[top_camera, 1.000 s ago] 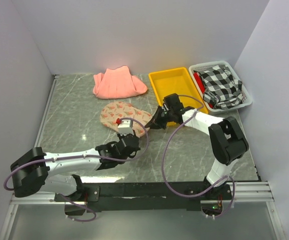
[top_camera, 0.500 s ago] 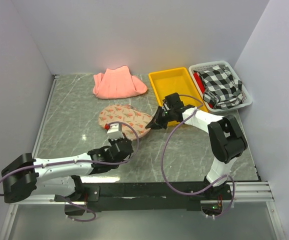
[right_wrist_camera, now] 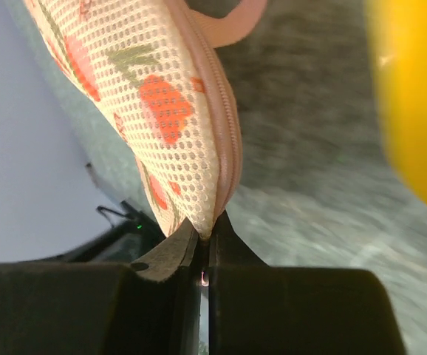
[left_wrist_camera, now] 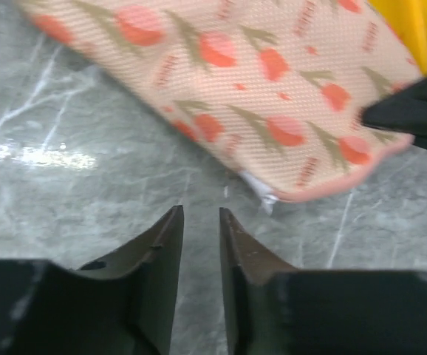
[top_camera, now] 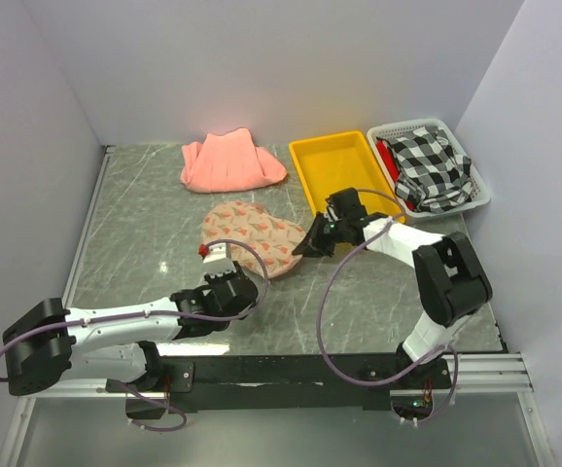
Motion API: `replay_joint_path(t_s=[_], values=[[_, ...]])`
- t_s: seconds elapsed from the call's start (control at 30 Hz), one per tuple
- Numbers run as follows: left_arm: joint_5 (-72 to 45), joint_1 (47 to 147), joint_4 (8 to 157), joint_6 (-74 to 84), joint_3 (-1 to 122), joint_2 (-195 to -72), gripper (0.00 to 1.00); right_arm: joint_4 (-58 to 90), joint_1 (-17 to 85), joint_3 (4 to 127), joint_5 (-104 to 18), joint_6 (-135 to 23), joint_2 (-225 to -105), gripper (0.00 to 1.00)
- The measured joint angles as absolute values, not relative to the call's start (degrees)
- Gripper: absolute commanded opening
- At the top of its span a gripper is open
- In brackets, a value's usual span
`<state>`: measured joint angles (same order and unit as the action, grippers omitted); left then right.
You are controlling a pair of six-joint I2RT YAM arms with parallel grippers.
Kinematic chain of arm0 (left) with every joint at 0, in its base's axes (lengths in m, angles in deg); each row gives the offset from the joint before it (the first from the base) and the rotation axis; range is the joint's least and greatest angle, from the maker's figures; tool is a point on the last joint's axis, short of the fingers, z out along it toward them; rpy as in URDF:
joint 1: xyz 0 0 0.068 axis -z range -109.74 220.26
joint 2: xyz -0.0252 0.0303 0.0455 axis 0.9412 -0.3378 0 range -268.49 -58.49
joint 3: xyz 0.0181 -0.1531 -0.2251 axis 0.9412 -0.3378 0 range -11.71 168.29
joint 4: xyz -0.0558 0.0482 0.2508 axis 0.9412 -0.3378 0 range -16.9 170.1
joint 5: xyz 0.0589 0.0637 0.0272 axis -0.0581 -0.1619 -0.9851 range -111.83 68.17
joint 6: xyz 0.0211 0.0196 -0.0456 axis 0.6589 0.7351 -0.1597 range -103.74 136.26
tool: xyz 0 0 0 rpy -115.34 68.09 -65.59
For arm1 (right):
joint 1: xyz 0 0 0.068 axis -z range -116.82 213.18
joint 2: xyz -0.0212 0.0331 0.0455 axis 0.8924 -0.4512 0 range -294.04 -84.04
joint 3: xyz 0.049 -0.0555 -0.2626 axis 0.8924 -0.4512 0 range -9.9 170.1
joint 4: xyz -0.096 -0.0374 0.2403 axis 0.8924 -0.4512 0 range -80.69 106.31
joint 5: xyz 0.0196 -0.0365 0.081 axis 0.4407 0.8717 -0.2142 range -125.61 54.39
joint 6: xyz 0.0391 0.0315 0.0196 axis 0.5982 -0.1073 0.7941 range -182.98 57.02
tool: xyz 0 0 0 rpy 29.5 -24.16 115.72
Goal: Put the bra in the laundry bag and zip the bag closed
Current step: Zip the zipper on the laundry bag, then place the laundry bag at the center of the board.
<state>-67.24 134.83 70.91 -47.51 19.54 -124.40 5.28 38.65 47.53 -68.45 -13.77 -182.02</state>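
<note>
The laundry bag (top_camera: 252, 236), beige mesh with red-orange prints and pink edging, lies flat mid-table. My right gripper (top_camera: 310, 245) is shut on its right edge, and the right wrist view shows the jaws (right_wrist_camera: 206, 225) pinching the mesh beside the pink zip (right_wrist_camera: 224, 133). My left gripper (top_camera: 249, 283) sits just near of the bag. Its fingers (left_wrist_camera: 200, 214) are a narrow gap apart and empty, a little short of the bag's pink edge (left_wrist_camera: 332, 191). The bra is not in view.
A salmon-pink folded cloth (top_camera: 230, 162) lies at the back. A yellow tray (top_camera: 339, 161) stands right of it, close behind my right gripper. A white basket (top_camera: 477, 199) holding a black-and-white checked cloth (top_camera: 427, 165) is at the back right.
My left gripper drew back off the bag toward the near side. My right gripper pulled the bag's right edge slightly right and nearer, shifting the bag with it.
</note>
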Motion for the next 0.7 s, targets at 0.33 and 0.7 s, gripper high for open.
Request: replay_joint_path(t_s=[0.33, 0.7], values=[[-67.17, 134.72, 63.72, -45.61, 23.73, -123.18, 0.66, 3.69, 36.5, 43.82, -65.28, -20.17, -178.43, 0.29], [-73.12, 134.26, 55.46, -48.42, 26.2, -119.61, 0.74, 6.51, 26.32, 36.84, -65.67, -16.72, -175.76, 0.29]])
